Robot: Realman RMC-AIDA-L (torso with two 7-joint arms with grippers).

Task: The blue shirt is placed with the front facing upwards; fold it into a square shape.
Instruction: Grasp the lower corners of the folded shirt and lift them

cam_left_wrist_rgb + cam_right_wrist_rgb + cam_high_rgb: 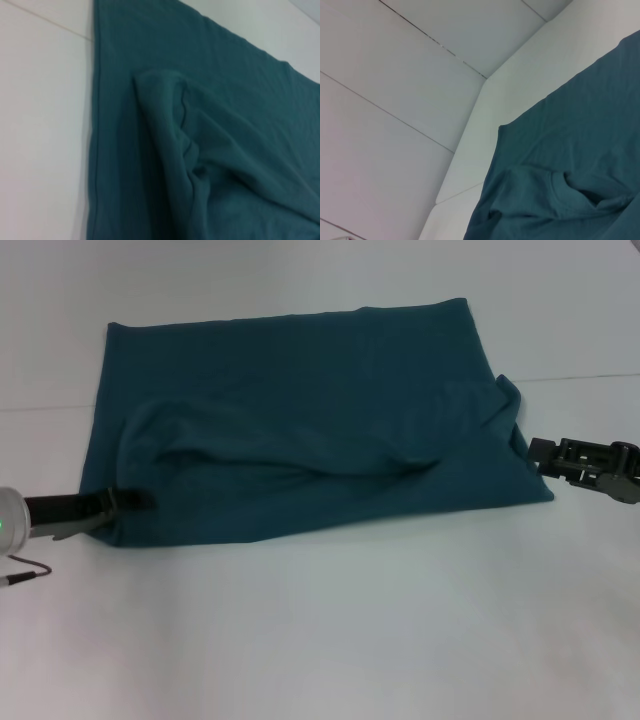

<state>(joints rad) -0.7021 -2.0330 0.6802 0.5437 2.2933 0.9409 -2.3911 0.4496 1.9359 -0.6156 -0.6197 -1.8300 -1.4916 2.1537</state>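
The blue shirt [300,410] lies on the white table as a wide rectangle with plain teal cloth facing up; no lettering shows. A rumpled ridge [300,465] runs across its near half, seen close in the left wrist view [170,140]. My left gripper [128,504] reaches in from the left and rests on the shirt's near left corner. At the shirt's right edge sits my right gripper [538,452], level with a bunched fold [505,400]. The right wrist view shows the left side of the shirt [570,165] with a puckered fold.
The white table [330,640] spreads wide in front of the shirt. A seam line [590,377] crosses the table behind the right side. A thin cable [25,570] hangs by the left arm. Pale wall panels [395,75] stand beyond the table.
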